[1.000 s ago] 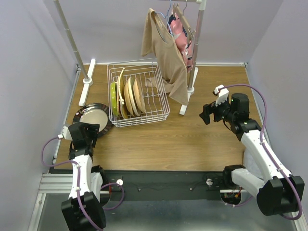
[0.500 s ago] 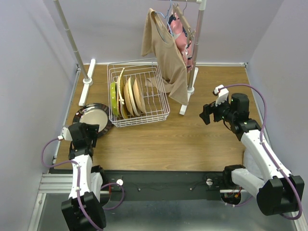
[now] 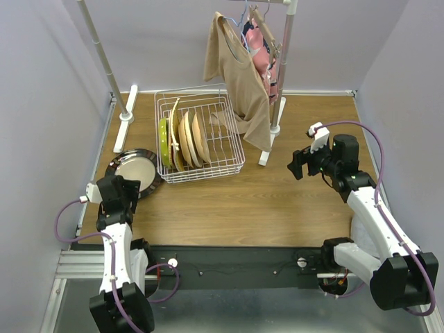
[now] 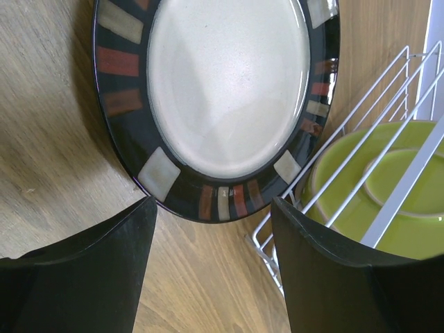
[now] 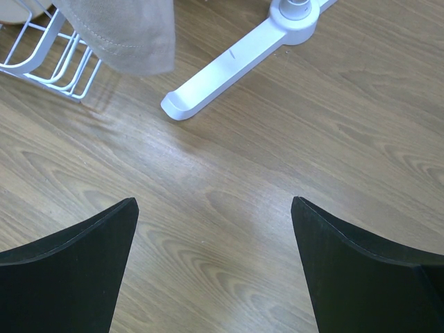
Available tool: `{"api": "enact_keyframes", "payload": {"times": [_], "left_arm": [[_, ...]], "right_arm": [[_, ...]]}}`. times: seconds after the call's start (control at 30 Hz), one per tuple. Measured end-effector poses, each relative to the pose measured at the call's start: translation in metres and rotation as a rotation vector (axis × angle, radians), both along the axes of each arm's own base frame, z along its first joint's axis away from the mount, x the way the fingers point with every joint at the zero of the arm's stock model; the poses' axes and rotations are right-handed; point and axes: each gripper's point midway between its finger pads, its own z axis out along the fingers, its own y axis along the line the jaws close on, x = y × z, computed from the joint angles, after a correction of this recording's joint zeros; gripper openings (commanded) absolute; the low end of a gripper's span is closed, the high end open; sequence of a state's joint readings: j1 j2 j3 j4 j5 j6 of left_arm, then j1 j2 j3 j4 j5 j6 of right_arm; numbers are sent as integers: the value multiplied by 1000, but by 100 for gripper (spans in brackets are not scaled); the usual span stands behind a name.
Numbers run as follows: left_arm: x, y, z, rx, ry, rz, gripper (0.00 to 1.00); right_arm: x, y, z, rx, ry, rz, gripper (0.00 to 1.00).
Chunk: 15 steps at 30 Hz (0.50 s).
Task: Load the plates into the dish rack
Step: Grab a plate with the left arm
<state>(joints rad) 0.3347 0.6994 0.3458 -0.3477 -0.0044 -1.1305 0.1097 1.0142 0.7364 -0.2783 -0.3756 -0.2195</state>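
A dark-rimmed beige plate [image 3: 136, 169] lies flat on the table, left of the white wire dish rack [image 3: 229, 163]; it fills the top of the left wrist view [image 4: 225, 90]. Several plates stand upright in the rack's left part, a lime one [image 3: 164, 142] outermost, also visible through the wires [image 4: 388, 187]. My left gripper [image 3: 122, 198] is open and empty just at the near edge of the dark-rimmed plate [image 4: 211, 208]. My right gripper [image 3: 297, 165] is open and empty above bare table at the right [image 5: 215, 208].
A white clothes-rail stand holds a tan top [image 3: 239, 76] and a pink garment hanging over the rack's right end. Its foot [image 3: 268, 149] lies right of the rack, also in the right wrist view [image 5: 243, 59]. Its other foot [image 3: 127, 114] is at the far left.
My left gripper has shifted slightly left and back. The right arm and the plates have not moved.
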Motion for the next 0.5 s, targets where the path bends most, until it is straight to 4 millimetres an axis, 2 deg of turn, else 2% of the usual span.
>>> {"api": "enact_keyframes", "payload": {"times": [0.23, 0.5], "left_arm": [[-2, -1, -5, -9, 10, 3, 75], [-7, -3, -28, -37, 61, 12, 75]], "right_arm": [[0, 0, 0, 0, 0, 0, 100], [0, 0, 0, -1, -1, 1, 100]]}}
